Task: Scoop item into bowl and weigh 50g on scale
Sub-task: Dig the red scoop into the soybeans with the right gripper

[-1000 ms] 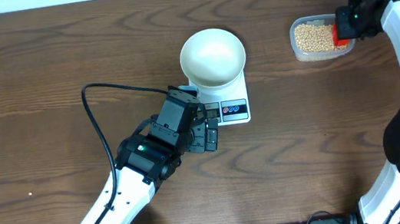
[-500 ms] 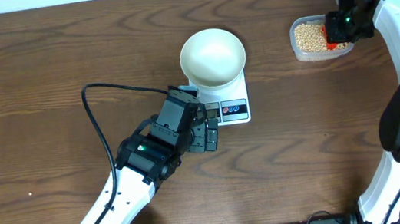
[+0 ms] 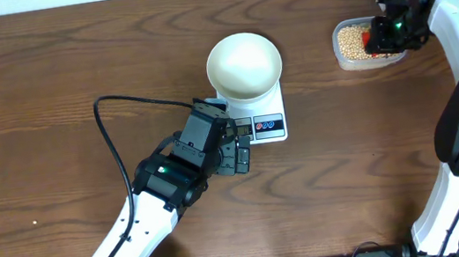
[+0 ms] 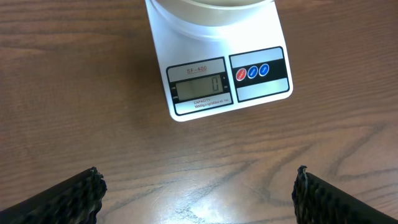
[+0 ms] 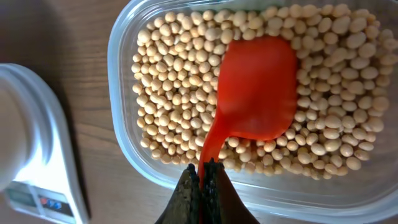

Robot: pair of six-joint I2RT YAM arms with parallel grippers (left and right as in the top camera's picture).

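Dipping a red scoop (image 5: 258, 87) into the beans (image 5: 174, 93) in the clear tub (image 5: 115, 62), I am clenching my right hand (image 5: 203, 171) on its thin handle, with the blade resting on the heap and apparently unloaded. My left hand (image 4: 199, 199) is hovering released over the table just before the scale (image 4: 186, 38), whose display (image 4: 198, 86) is reading 0 under the empty white bowl (image 3: 243, 63). I am judging the task barely begun: every gram is waiting to be scooped and weighed.

A red scoop (image 5: 258, 87) rests inside a clear plastic tub (image 5: 311, 196) on the wooden table (image 3: 46, 82).
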